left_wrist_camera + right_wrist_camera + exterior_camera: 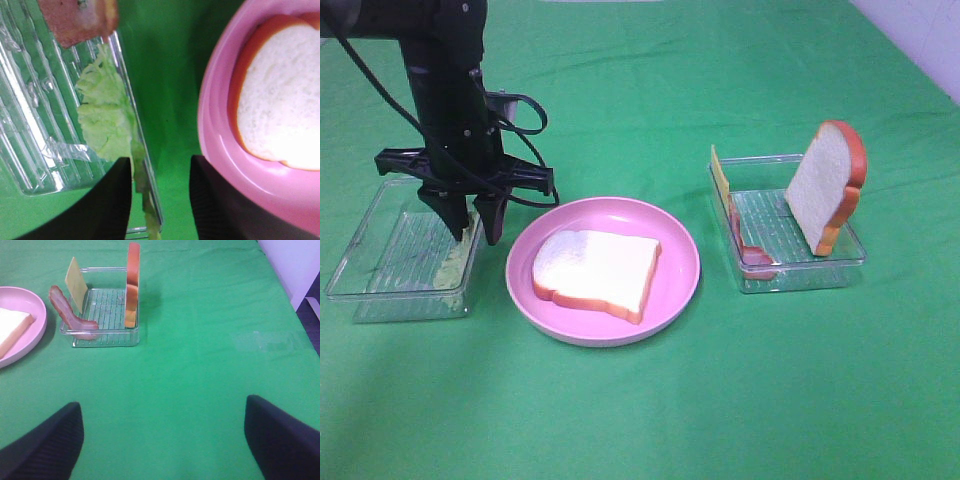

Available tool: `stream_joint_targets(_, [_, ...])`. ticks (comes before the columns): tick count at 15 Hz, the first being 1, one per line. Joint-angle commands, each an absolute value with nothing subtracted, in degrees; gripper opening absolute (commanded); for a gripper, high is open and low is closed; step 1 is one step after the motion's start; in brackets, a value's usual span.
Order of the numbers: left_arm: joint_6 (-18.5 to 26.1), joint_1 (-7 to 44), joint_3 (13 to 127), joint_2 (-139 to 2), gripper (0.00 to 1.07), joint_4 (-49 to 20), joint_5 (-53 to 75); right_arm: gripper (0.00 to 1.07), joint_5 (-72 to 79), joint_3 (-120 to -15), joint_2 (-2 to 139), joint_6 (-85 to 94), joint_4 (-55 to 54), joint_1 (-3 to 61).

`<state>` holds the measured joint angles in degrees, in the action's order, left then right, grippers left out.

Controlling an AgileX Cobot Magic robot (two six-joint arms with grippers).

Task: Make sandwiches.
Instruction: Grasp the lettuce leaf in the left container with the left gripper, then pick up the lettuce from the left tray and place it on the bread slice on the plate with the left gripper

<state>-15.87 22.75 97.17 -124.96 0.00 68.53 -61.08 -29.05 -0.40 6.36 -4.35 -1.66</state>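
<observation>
Plainly the green desk is set up for stacking. The pink plate sits at the centre of the high view. One clear tray is at the left and a second tray at the right.

A bread slice lies flat on the plate as the base. The other bread slice stands on edge in the right tray, with the cheese and the bacon propped at that tray's left end.

The step in hand looks like fetching the lettuce. It lies crumpled along the wall of the left tray nearest the plate.

The left pincer hangs right over that wall, jaws parted and holding nothing. In its wrist view one finger covers the tray floor and the other the cloth between tray and plate. The thin wall runs between them.

Closing there would likely clamp only the leaf and leave the light tray down. Such a grip, I judge, pinches only the ruffled leaf standing above the rim. The lift should then go straight up before crossing to the plate.

The right pincer is spread wide and empty over bare desk, well apart from its tray.
</observation>
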Motion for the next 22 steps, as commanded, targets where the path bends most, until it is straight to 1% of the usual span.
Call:
stream_joint_targets(1, [-16.33, 23.03, 96.77, -125.13, 0.22, 0.34, 68.24, 0.83, -60.68, -28.99, -1.2, 6.53, -4.58, -2.18])
stream_joint_targets(2, [-16.33, 23.03, 96.77, -125.13, 0.1, 0.46, 68.24, 0.83, -60.68, -28.99, -1.2, 6.53, -4.58, -2.18])
stream_joint_targets(3, [-16.33, 23.03, 96.83, -125.13, 0.0, 0.63, 68.24, 0.83, -60.68, -28.99, -1.2, 6.53, -4.58, -2.18])
stream_joint_targets(8, [-16.21, 23.03, 97.86, -122.61, 0.0, -0.86, 69.96, 0.83, -60.68, -28.99, -1.2, 6.53, -4.58, -2.18])
stream_joint_targets(9, [-15.99, 23.09, 97.86, -120.72, 0.0, -1.89, 69.96, 0.83, -60.68, -28.99, -1.2, 6.53, -4.58, -2.18])
stream_joint_targets(11, [-14.04, 23.2, 97.86, -116.25, 0.0, -7.39, 69.27, 0.83, -60.68, -28.99, -1.2, 6.53, -4.58, -2.18])
stream_joint_targets(13, [-9.57, 23.66, 97.86, -114.76, 0.0, -14.9, 66.81, 0.83, -60.68, -28.99, -1.2, 6.53, -4.58, -2.18])
stream_joint_targets(14, [-8.48, 24.01, 97.86, -114.76, 0.0, -17.3, 66.12, 0.83, -60.68, -28.99, -1.2, 6.53, -4.58, -2.18])
stream_joint_targets(15, [-6.25, 24.41, 97.86, -115.05, 0.0, -20.63, 64.74, 0.83, -60.68, -28.99, -1.15, 6.53, -4.64, -2.18])
stream_joint_targets(17, [-0.97, 26.93, 97.86, -116.83, 0.0, -29.45, 59.3, 0.83, -60.68, -28.99, -1.15, 6.53, -4.7, -2.18])
stream_joint_targets(18, [0.74, 28.13, 97.86, -118.14, 0.0, -31.86, 57.87, 0.83, -60.68, -28.99, -1.15, 6.53, -4.76, -2.18])
stream_joint_targets(19, [2.41, 28.99, 97.86, -119.52, 0.0, -32.6, 56.61, 0.83, -60.68, -28.99, -1.15, 6.53, -4.81, -2.18])
stream_joint_targets(20, [3.15, 29.62, 97.86, -120.84, 0.0, -32.54, 55.63, 0.83, -60.68, -28.99, -1.15, 6.53, -4.81, -2.18])
stream_joint_targets(22, [3.15, 29.91, 97.86, -123.7, 0.0, -31.17, 55.81, 0.83, -60.68, -28.99, -1.15, 6.53, -4.81, -2.18])
